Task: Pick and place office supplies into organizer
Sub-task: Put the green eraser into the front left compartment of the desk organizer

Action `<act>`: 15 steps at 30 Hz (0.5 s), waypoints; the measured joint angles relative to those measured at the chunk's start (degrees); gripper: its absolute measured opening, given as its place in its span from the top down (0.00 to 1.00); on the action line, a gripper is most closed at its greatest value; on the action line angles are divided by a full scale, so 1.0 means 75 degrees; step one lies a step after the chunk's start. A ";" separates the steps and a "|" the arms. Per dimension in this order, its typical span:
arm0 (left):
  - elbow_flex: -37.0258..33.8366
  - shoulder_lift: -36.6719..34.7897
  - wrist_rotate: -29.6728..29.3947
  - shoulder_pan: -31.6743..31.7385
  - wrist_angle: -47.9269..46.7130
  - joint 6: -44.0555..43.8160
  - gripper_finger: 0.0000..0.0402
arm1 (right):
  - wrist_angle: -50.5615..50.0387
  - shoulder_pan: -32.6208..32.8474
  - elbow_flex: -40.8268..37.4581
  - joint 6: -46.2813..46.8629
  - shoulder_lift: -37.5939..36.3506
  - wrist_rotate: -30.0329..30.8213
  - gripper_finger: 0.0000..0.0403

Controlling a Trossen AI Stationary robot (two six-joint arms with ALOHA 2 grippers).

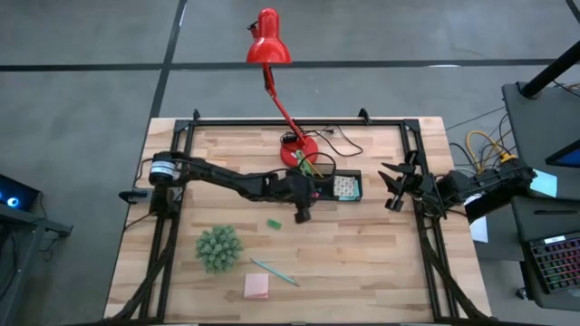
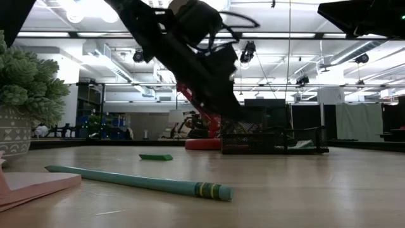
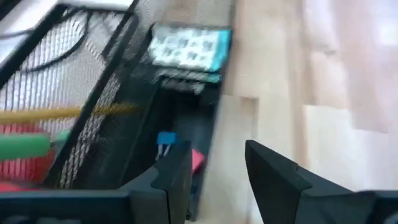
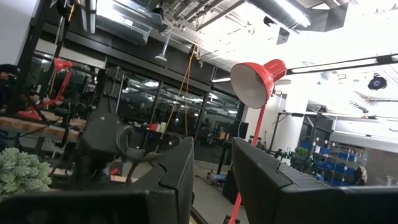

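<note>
The black mesh organizer (image 1: 324, 192) stands mid-table beside the red lamp base. A light-blue sticky pad (image 1: 344, 187) lies in it, green-handled scissors (image 3: 25, 146) and a pencil (image 3: 68, 112) stand in it, and small blue and red pieces (image 3: 166, 138) lie in a compartment. My left gripper (image 3: 217, 152) hovers open at the organizer's near edge (image 1: 303, 210), with nothing between its fingers. On the table lie a green piece (image 1: 273, 223), a teal pencil (image 1: 275, 272) and a pink sticky pad (image 1: 256, 286). My right gripper (image 1: 394, 186) waits open at the right edge.
A potted green plant (image 1: 219, 248) sits near the left front, close to the pencil and pink pad. The red desk lamp (image 1: 269, 41) rises from its round base (image 1: 297, 149) behind the organizer. A black frame (image 1: 272, 120) runs around the table's edges.
</note>
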 joint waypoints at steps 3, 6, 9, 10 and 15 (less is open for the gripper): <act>0.0000 -0.0354 0.0408 -0.0013 -0.0514 0.0300 0.66 | -0.0002 0.0000 0.0000 0.0001 0.0003 0.0000 0.75; -0.0018 -0.0748 0.0477 -0.0052 -0.1313 0.0357 0.66 | -0.0008 0.0000 0.0000 0.0003 0.0009 0.0000 0.75; -0.0031 -0.1175 0.0741 -0.0094 -0.2112 0.0399 0.66 | -0.0019 0.0000 0.0000 0.0001 0.0001 0.0000 0.75; -0.0058 -0.1315 0.0837 -0.0121 -0.2416 0.0470 0.66 | -0.0012 0.0000 0.0000 0.0002 0.0003 0.0000 0.75; -0.0089 -0.1662 0.0952 -0.0319 -0.3725 0.0588 0.66 | -0.0014 0.0000 0.0000 0.0000 0.0000 0.0000 0.75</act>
